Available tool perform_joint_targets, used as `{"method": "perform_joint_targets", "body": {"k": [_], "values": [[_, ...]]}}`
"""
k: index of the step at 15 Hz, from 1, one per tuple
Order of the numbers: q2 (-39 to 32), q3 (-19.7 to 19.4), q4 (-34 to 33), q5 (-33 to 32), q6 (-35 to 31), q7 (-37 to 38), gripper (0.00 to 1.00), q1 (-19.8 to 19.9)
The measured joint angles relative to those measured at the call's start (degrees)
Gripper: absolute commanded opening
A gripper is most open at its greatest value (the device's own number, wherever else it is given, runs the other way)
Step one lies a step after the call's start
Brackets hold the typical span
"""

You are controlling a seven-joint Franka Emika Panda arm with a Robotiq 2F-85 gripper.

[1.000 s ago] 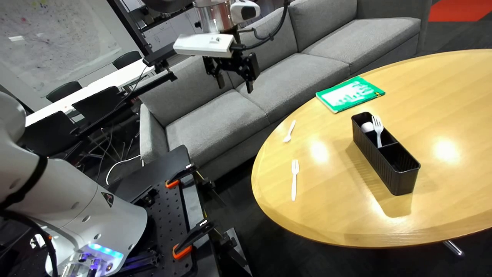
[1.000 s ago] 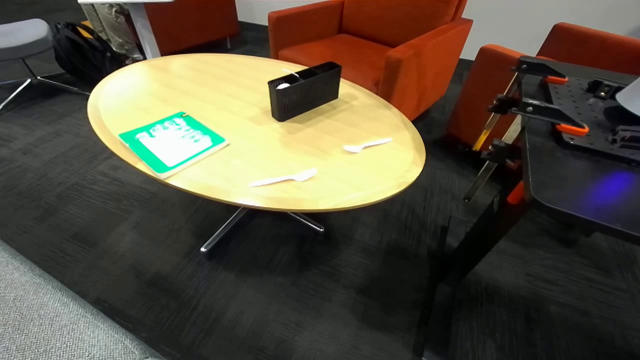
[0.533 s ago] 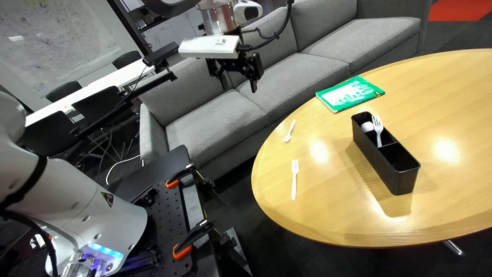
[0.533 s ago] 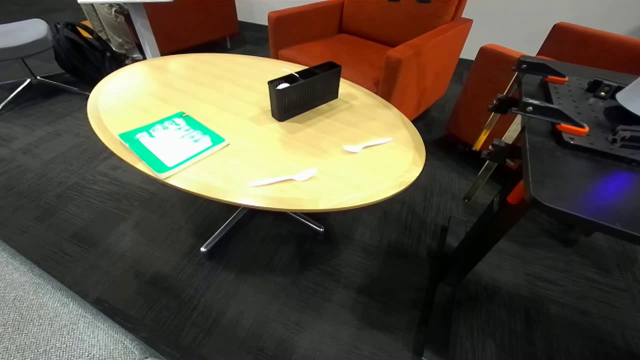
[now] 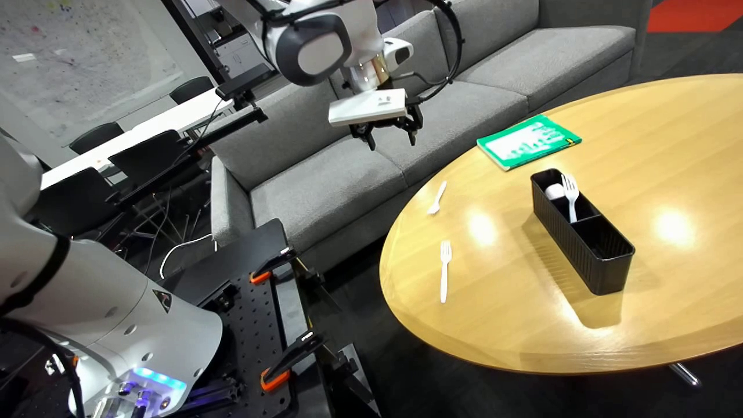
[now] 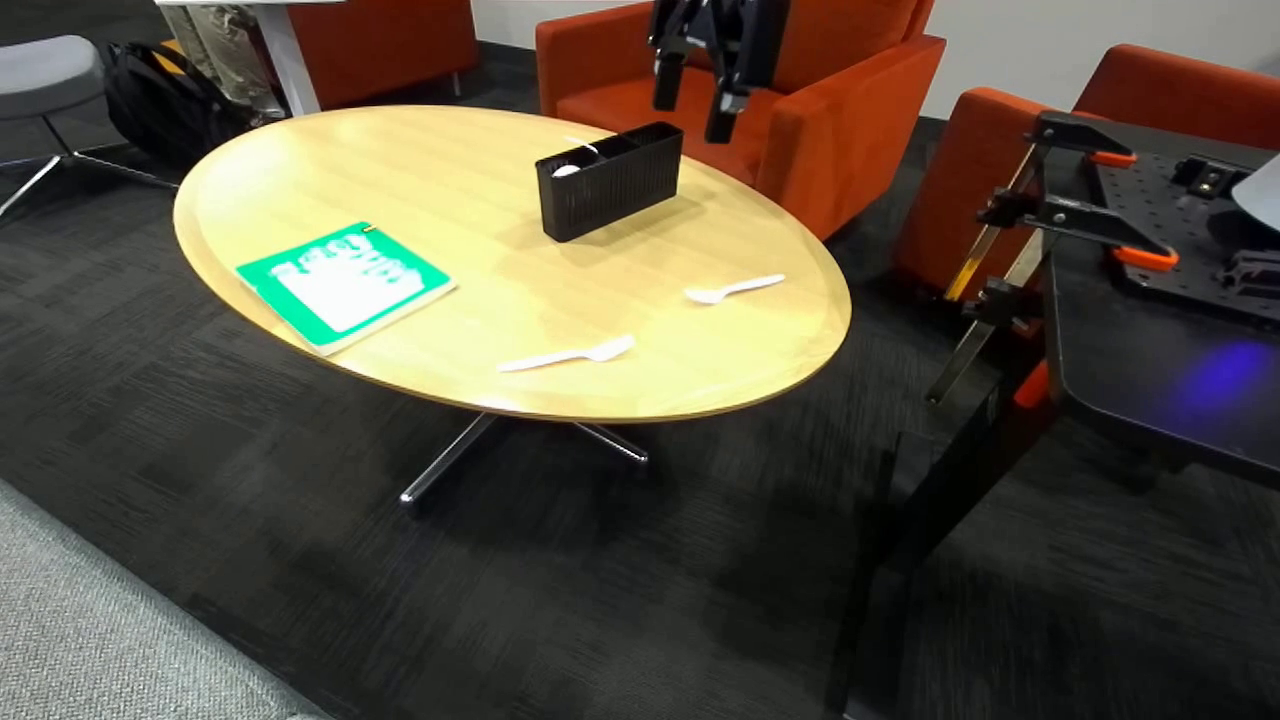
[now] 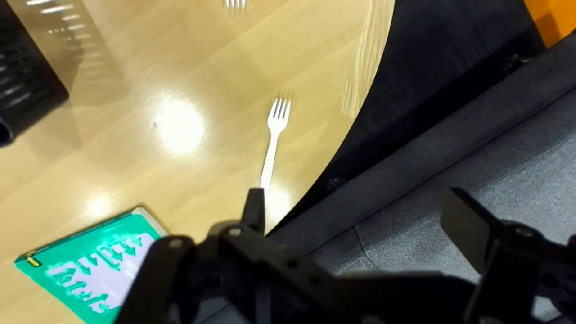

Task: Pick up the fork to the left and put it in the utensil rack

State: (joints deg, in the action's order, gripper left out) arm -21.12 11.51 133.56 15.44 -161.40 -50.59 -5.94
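The fork, a small white plastic one, lies flat near the table's rim in both exterior views [image 5: 437,198] [image 6: 568,356] and the wrist view [image 7: 272,144]. The utensil rack, a long black open-top box, stands upright on the table in both exterior views [image 5: 556,233] [image 6: 612,195]; part shows in the wrist view [image 7: 27,76]. It holds a white fork [image 5: 570,194] and a rounded white utensil. My gripper [image 5: 392,143] is open and empty in the air, apart from the fork, above the sofa side. It also shows in an exterior view [image 6: 693,115] and the wrist view [image 7: 355,202].
A longer white fork [image 5: 445,271] lies nearer the robot base; it also shows in an exterior view [image 6: 735,289] and its tines in the wrist view [image 7: 235,3]. A green-and-white book [image 5: 528,142] lies near the oval table's rim [image 5: 499,363]. A grey sofa [image 5: 325,168] stands beside.
My gripper has moved right and down toward the table in an exterior view and has come into sight at the top of another. The forks, rack and book have not moved.
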Motion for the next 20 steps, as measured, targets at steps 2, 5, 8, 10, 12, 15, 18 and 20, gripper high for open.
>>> {"method": "perform_joint_targets", "body": {"k": [2,5,8,10,12,15,18,20], "values": [[-6.3,1.0,-4.8,-3.2,-1.7,0.9,1.0,0.7],[-15.7,0.1,-13.2,-10.5,-1.9,5.2,1.0,0.7],[-23.3,-1.0,-20.6,-16.4,-1.9,9.1,1.0,0.7],[-27.5,-1.1,-24.5,-18.9,-1.9,11.3,1.0,0.6],[-31.1,-1.0,-27.7,-20.7,-1.9,13.3,1.0,0.2],[-35.2,-0.7,-31.0,-22.6,-1.9,16.2,1.0,-0.6],[-38.1,-0.7,-33.3,-24.2,-1.9,18.9,1.0,-1.6],[-39.7,-0.7,-34.6,-25.2,-1.9,20.6,1.0,-2.2]]}}
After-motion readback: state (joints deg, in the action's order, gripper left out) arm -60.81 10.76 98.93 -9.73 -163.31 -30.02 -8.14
